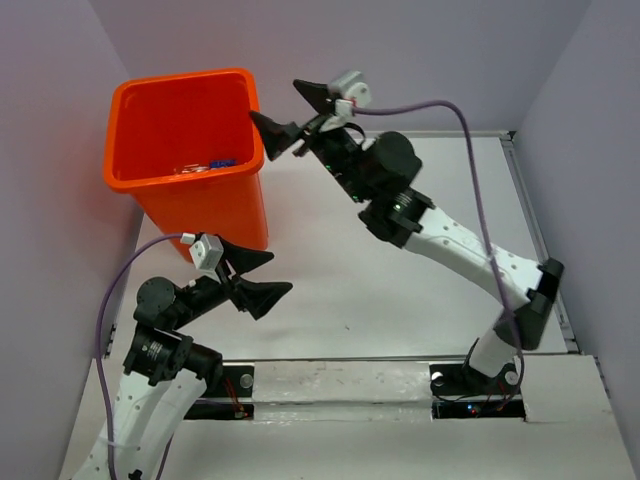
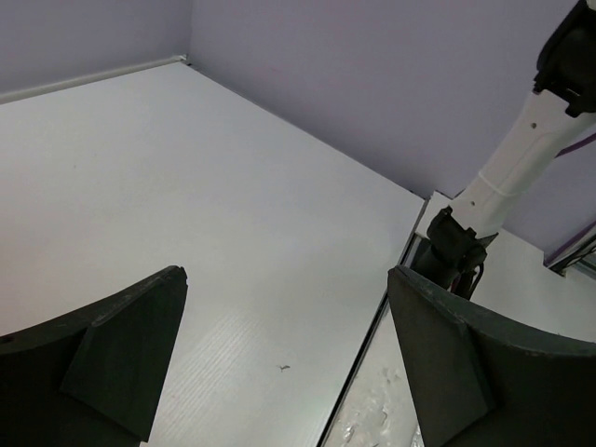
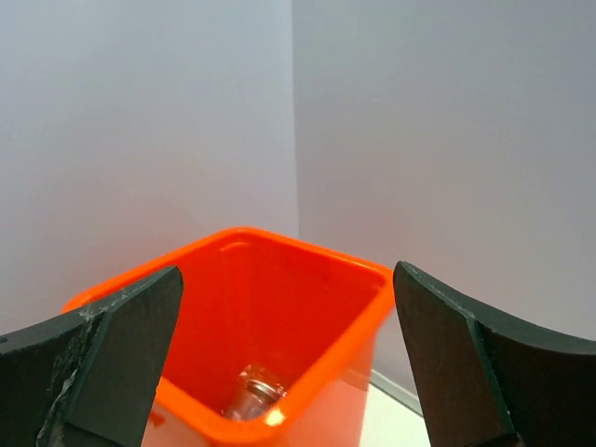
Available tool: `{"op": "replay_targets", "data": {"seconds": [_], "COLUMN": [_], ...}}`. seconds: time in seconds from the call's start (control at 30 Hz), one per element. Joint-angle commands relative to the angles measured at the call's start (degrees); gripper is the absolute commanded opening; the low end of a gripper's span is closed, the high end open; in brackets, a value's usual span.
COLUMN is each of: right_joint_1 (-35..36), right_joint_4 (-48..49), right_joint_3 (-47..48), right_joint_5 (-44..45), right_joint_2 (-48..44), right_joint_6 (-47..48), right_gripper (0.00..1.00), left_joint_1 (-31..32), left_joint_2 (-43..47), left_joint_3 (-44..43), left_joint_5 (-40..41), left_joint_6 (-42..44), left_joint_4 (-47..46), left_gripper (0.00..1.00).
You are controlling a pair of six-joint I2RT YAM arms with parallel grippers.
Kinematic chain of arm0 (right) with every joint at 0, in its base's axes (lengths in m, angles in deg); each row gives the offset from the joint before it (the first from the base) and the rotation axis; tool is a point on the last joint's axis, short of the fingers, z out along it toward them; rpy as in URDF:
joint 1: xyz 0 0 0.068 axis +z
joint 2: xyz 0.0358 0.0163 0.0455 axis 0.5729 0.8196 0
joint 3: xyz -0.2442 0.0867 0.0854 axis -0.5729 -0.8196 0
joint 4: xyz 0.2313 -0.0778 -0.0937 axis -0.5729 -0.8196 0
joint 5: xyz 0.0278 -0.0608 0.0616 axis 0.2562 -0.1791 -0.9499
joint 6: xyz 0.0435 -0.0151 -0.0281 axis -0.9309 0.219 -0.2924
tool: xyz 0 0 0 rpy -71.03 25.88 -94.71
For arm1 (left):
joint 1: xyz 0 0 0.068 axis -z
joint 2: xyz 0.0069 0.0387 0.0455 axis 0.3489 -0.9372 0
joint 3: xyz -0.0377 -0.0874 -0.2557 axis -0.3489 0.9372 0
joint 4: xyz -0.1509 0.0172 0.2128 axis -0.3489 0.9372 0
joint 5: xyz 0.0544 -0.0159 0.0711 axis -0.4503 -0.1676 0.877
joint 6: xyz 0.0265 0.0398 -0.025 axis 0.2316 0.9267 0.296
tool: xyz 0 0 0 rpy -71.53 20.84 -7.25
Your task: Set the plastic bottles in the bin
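The orange bin (image 1: 160, 185) stands at the table's far left. Inside it lie clear bottles with blue caps (image 1: 212, 163); the orange and green ones are hidden. The right wrist view looks into the bin (image 3: 223, 279) and shows one clear bottle (image 3: 251, 396) at the bottom. My right gripper (image 1: 290, 115) is open and empty, just right of the bin's rim, fingers (image 3: 466, 363) wide apart. My left gripper (image 1: 262, 272) is open and empty, well above the table in front of the bin.
White table top (image 1: 400, 260) with a raised rail along the right edge (image 1: 540, 250). Purple walls close in on three sides. The right arm's base (image 2: 456, 247) shows in the left wrist view.
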Motion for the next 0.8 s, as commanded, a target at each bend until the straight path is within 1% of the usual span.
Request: {"op": "replay_targets", "data": {"seconds": [0.0, 0.03, 0.07, 0.1, 0.13, 0.2, 0.23, 0.27, 0.3, 0.33, 0.37, 0.43, 0.47, 0.53, 0.6, 0.67, 0.73, 0.77], "right_joint_1": [0.3, 0.3, 0.3, 0.3, 0.3, 0.3, 0.3, 0.3, 0.3, 0.3, 0.3, 0.3, 0.3, 0.3, 0.3, 0.3, 0.3, 0.3], "right_joint_4": [15.0, 18.2, 19.1, 19.9, 20.4, 20.4, 20.2, 19.9, 18.9, 15.1, 13.3, 7.8, 1.7, -1.0, -1.5, -1.5, -1.4, -0.1], "right_joint_3": [-28.6, -33.8, -38.5, -43.1, -51.6, -59.5, -63.3, -70.5, -73.6, -76.4, -81.1, -84.4, -86.7, -88.8, -90.8, -90.5, -89.2, -85.9], "right_joint_5": [12.7, 16.0, 22.6, 25.9, 31.1, 35.3, 37.1, 39.6, 41.1, 42.6, 44.8, 45.4, 45.3, 44.3, 43.6, 43.7, 43.7, 43.1], "right_joint_2": [-18.3, -22.1, -25.8, -29.5, -36.8, -44.1, -50.7, -54.0, -57.1, -62.8, -65.6, -70.6, -75.1, -78.6, -81.6, -82.1, -81.0, -79.5], "right_joint_6": [1.6, 2.0, 1.8, 1.5, 0.3, -1.4, -3.3, -4.1, -5.3, -9.2, -10.8, -15.3, -20.8, -23.9, -24.9, -24.2, -23.3, -21.2], "right_gripper": [1.0, 1.0, 1.0, 1.0, 1.0, 1.0, 1.0, 1.0, 1.0, 1.0, 1.0, 1.0, 1.0, 1.0, 1.0, 1.0, 1.0, 1.0], "left_joint_1": [0.1, 0.1, 0.1, 0.1, 0.1, 0.1, 0.1, 0.1, 0.1, 0.1, 0.1, 0.1, 0.1, 0.1, 0.1, 0.1, 0.1, 0.1], "left_joint_2": [0.8, 0.7, 0.6, 0.4, 0.1, -0.3, -0.7, -0.9, -1.3, -1.3, -1.4, -1.6, -1.8, -2.3, -3.0, -4.2, -5.3, -7.0], "left_joint_3": [-0.8, -0.9, -0.9, -0.9, -1.0, -1.0, -1.1, -1.1, -1.1, -1.1, -1.1, -1.3, -1.4, -1.7, -2.0, -2.2, -2.5, -3.2], "left_joint_5": [1.2, 1.4, 1.6, 1.6, 1.6, 1.7, 1.6, 1.6, 1.5, 1.6, 2.0, 2.5, 3.1, 3.6, 3.9, 3.8, 4.0, 4.4], "left_joint_6": [0.5, 0.5, 0.5, 0.5, 0.5, 0.5, 0.5, 0.5, 0.5, 0.5, 0.5, 0.6, 0.7, 0.9, 1.0, 0.7, 0.5, -0.1], "left_joint_4": [-0.5, -0.4, -0.4, -0.2, -0.3, -0.2, -0.2, -0.3, -0.3, -0.3, -0.3, -0.1, 0.0, -0.2, -0.5, -1.4, -2.1, -3.0], "left_gripper": [0.99, 0.99, 0.99, 0.99, 0.99, 0.99, 0.99, 0.99, 0.99, 0.99, 0.99, 0.99, 0.99, 0.99, 0.99, 0.99, 0.99, 0.99]}}
